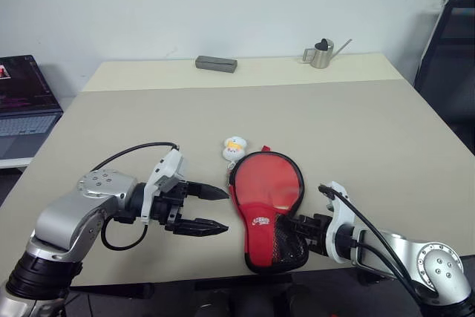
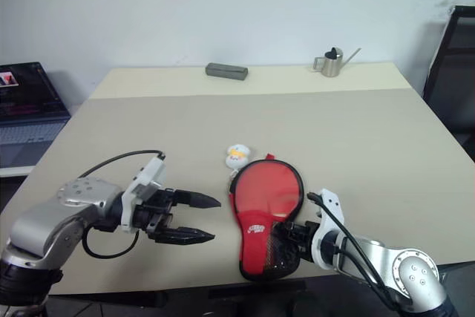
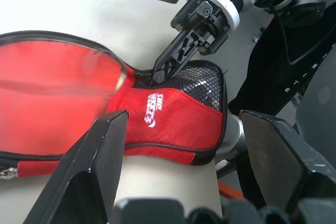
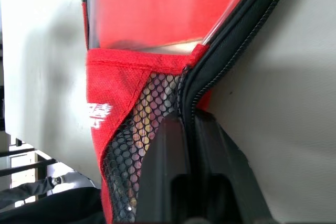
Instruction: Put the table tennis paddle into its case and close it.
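Note:
The red case (image 1: 266, 183) lies flat near the table's front edge, round end away from me, its logo and black mesh pocket (image 1: 286, 246) toward me. The round part shows glossy red under a clear panel, so I cannot tell the table tennis paddle apart from it; the handle is hidden. A small yellow-white plush charm (image 1: 234, 148) rests by the round end. My right gripper (image 1: 298, 228) is at the narrow end, fingers nearly together on the black zip edge (image 4: 231, 51). My left gripper (image 1: 223, 210) hangs wide open just left of the case, touching nothing.
A grey rectangular box (image 1: 216, 64) and a small metal watering can (image 1: 323, 53) stand at the table's (image 1: 349, 124) far edge. An open laptop (image 1: 22, 102) sits beyond the left side, and a black chair (image 1: 453, 42) at the right.

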{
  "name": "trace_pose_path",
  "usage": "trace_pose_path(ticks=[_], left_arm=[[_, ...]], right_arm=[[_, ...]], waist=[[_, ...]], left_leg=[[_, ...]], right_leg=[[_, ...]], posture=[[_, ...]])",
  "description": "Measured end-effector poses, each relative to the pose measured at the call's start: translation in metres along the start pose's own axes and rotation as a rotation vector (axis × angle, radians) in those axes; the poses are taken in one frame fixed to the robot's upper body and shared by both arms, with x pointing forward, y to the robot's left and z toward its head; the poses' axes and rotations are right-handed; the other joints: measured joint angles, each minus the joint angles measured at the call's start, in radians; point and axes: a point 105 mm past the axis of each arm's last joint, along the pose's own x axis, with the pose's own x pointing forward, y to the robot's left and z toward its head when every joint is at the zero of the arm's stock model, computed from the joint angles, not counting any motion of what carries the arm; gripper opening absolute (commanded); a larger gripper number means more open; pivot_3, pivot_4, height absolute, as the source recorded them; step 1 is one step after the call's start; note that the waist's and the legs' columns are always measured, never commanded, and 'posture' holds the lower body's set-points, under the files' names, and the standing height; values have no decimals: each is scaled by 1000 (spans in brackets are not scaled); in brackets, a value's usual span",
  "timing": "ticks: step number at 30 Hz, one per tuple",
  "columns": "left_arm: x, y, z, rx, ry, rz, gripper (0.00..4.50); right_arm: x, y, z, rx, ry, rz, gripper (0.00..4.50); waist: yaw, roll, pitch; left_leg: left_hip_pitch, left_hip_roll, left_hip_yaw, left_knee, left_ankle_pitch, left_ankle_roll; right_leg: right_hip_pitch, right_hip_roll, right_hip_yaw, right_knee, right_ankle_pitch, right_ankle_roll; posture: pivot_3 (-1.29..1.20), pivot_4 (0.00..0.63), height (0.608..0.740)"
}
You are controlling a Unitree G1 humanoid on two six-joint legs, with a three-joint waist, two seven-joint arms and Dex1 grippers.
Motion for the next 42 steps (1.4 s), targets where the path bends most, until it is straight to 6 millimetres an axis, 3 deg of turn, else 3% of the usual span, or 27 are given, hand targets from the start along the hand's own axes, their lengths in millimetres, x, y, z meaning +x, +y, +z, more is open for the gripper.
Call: trace_pose_path(ticks=[2,14,17,20,23,24,27,30,36,42], left_arm=[[0,0,0,0,-1,2,3704],[2,2,-1,1,-15,25,3704],[2,3,-1,4,-20,36,3704],[2,3,-4,-5,-21,46,3704],[2,6,-4,-2,-30,76,3704],[2,8,-3,2,-40,91,3704],[4,16,0,13,-83,159,3704],[5,28,0,12,-113,255,3704],[-18,69,-3,31,-142,539,3704],[-48,87,-9,41,-105,688,3704]], right_arm=[[1,2,-1,-18,13,7,1731],[-23,-10,23,-128,-29,17,1731],[-29,-7,31,-192,-38,44,2341],[-33,-7,33,-255,-33,67,3310],[-36,-3,48,-424,-81,89,4377],[-38,0,54,-499,-106,94,4478],[-44,13,76,-740,-207,115,4478],[-43,25,87,-837,-291,172,4478],[-23,45,85,-961,-326,305,4478],[13,40,80,-967,-286,328,4478]], waist=[[0,0,0],[6,-1,1],[7,-1,1],[9,-1,1],[9,-1,1],[10,-1,1],[15,-1,1],[20,-1,1],[24,-2,2],[24,-2,2]], left_leg=[[0,0,0,0,0,0],[-1,0,0,1,0,0],[-1,0,0,1,0,0],[-2,0,0,1,0,0],[-2,0,0,1,0,0],[-2,0,0,2,0,0],[-2,0,0,1,0,0],[-2,0,0,1,0,0],[-2,0,-1,2,0,0],[-2,0,-1,1,0,-1]], right_leg=[[0,0,0,0,0,0],[0,0,0,-1,0,0],[0,0,0,-2,0,0],[0,0,-1,-2,0,0],[0,0,0,-3,0,1],[0,0,0,-3,-1,2],[0,1,-2,-3,-1,3],[0,0,-1,-3,0,1],[0,0,-1,-3,1,0],[-1,0,-1,-3,1,0]], posture=[[0,150,740],[0,150,740],[0,150,740],[0,150,740],[0,150,740],[0,150,740],[0,150,740],[0,150,740],[0,150,740],[0,150,740]])
